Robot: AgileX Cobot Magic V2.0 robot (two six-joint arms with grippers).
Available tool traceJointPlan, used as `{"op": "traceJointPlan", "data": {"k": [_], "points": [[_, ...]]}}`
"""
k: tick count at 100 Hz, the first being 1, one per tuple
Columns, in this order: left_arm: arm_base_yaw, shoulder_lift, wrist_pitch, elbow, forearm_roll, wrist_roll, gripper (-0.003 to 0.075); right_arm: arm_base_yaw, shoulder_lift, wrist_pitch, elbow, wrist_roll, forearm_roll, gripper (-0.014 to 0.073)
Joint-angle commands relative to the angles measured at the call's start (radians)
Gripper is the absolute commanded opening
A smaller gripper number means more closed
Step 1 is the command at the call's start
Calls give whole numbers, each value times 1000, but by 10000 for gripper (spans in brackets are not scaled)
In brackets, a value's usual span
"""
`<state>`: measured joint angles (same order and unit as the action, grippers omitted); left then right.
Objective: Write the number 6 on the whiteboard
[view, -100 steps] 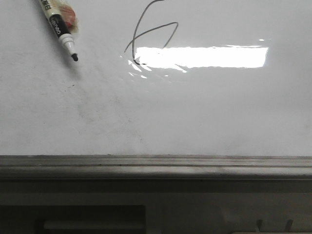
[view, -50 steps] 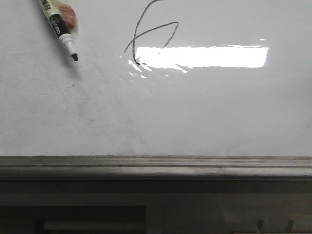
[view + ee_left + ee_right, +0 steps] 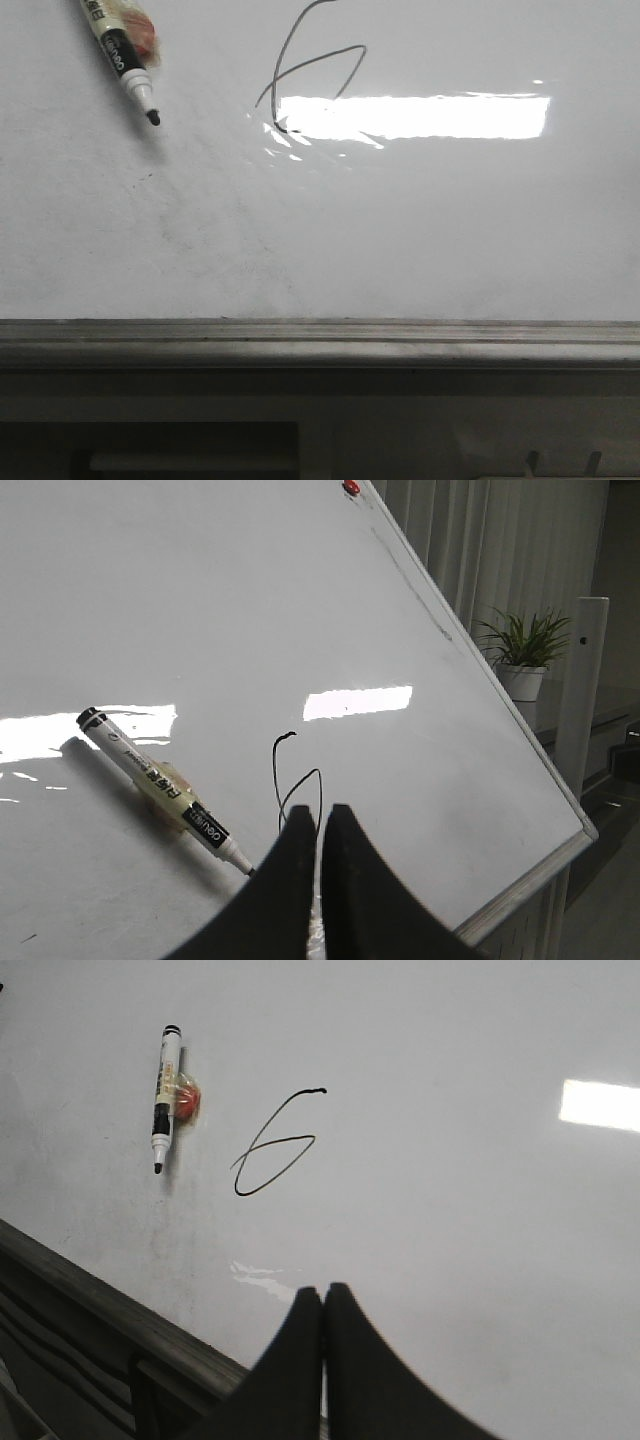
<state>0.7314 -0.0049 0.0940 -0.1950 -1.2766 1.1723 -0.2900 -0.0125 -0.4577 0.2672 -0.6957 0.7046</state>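
Observation:
The whiteboard [image 3: 400, 230] fills the front view, with a grey metal rail [image 3: 320, 340] at its bottom. The number 6 [image 3: 300, 75] is a thin dark line on it, its loop pointed; it also shows in the left wrist view [image 3: 285, 780] and the right wrist view [image 3: 275, 1150]. A white marker with a black tip [image 3: 125, 65] sticks to the board beside a red magnet [image 3: 145, 38], to the left of the 6. My left gripper [image 3: 320, 810] is shut and empty in front of the 6. My right gripper [image 3: 322, 1290] is shut and empty, back from the board.
A bright rectangular glare [image 3: 415, 115] lies on the board right of the 6. A red magnet [image 3: 351, 487] sits at the board's top corner. A potted plant [image 3: 525, 650] and a white post [image 3: 580, 700] stand beyond the board's right edge.

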Motion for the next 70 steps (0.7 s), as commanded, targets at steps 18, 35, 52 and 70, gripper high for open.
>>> {"op": "traceJointPlan", "data": {"k": [18, 35, 52, 70], "points": [[-2, 0, -20, -26, -16, -5, -20, 6, -8, 68, 23, -11, 26, -51], [-2, 0, -20, -26, -16, -5, -20, 6, -8, 68, 23, -11, 26, -51], [-2, 1, -40, -23, -4, -5, -20, 6, -8, 68, 23, -11, 26, -51], [-29, 5, -94, 10, 447, -358, -20, 6, -8, 68, 23, -11, 26, -51]]}}
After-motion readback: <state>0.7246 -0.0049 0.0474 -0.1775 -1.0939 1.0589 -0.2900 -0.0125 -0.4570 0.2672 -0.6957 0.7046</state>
